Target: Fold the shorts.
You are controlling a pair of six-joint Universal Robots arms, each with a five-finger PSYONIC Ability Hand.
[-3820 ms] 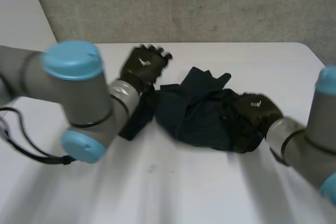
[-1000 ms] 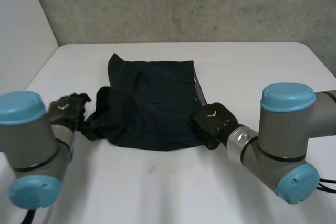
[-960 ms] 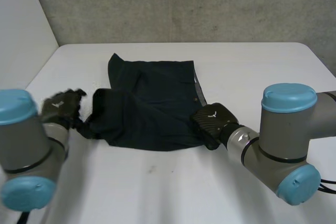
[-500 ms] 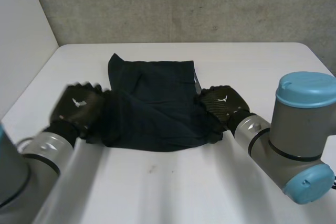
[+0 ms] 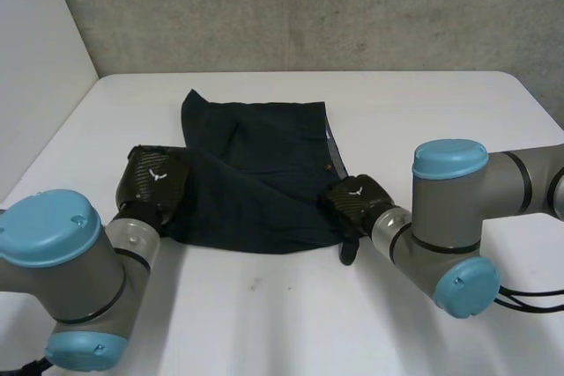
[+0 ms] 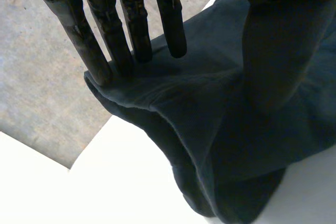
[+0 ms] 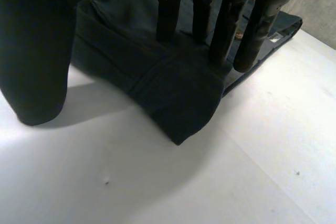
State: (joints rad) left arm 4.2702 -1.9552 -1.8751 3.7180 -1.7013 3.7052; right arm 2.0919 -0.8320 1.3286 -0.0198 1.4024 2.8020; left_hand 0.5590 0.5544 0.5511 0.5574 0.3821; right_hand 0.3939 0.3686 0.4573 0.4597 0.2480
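Now that the loose flap is pulled in, your left hand (image 5: 154,184) rests on the left edge of the shorts (image 5: 256,173), fingers straight, pressing, holding nothing. Your right hand (image 5: 357,202) presses their near right corner the same way. They lie flat on the table (image 5: 423,112), so folding looks next.

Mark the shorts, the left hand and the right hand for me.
shorts (image 5: 256,160), head view, flat middle of the cloth
left hand (image 5: 154,182), head view, back of the hand
right hand (image 5: 355,202), head view, back of the hand
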